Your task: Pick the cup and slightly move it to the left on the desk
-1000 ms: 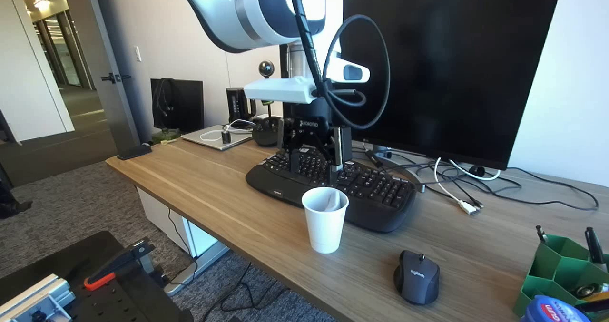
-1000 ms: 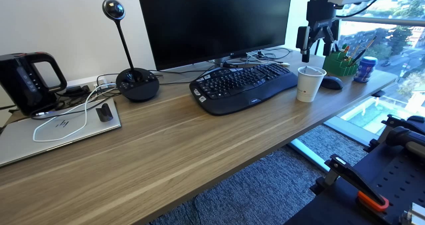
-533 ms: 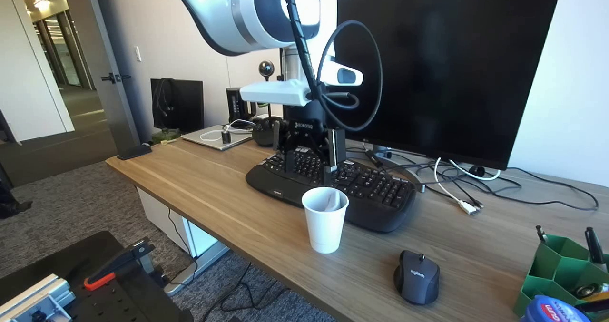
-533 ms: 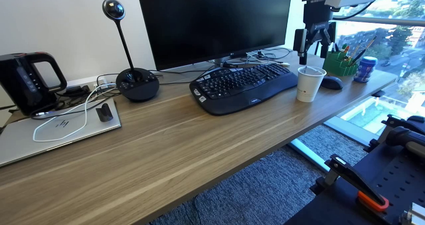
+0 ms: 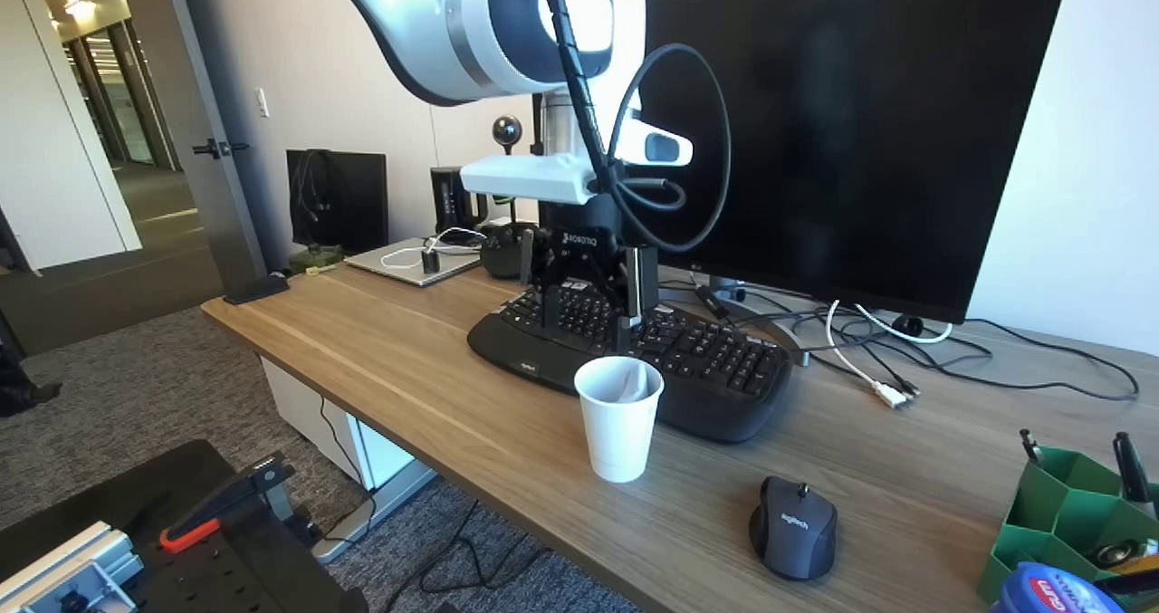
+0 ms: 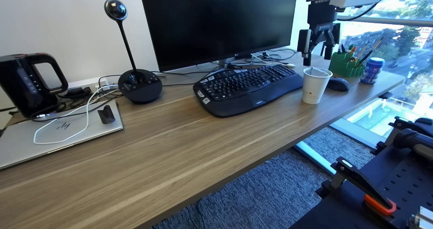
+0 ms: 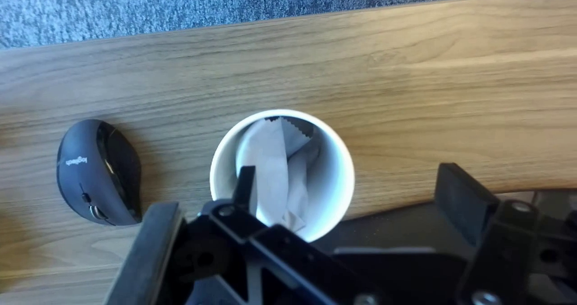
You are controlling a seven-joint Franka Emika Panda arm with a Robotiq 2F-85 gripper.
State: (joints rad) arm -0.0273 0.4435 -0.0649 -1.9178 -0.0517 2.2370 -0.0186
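Note:
The white paper cup (image 5: 618, 436) stands upright on the wood-grain desk (image 5: 389, 350), near its front edge; a crumpled white paper (image 7: 272, 161) is inside it. It also shows in an exterior view (image 6: 313, 90) and in the wrist view (image 7: 331, 183). My gripper (image 5: 587, 334) is open and empty, above the keyboard just behind the cup and higher than its rim; it also shows in an exterior view (image 6: 317, 60). In the wrist view the gripper (image 7: 350, 184) has one finger overlapping the cup's opening and the other beyond the cup to the right.
A black keyboard (image 5: 715, 368) lies right behind the cup. A mouse (image 5: 794, 529), a green pen holder (image 5: 1041, 504) and a blue gum jar (image 6: 372, 70) stand to one side. The monitor (image 5: 851, 133) rises behind. A laptop (image 6: 67, 129) and speaker base (image 6: 140, 87) lie farther along the desk.
My gripper has shifted slightly to the left and a little down in both exterior views, mostly in the earlier half second. It stays open. The cup has not moved.

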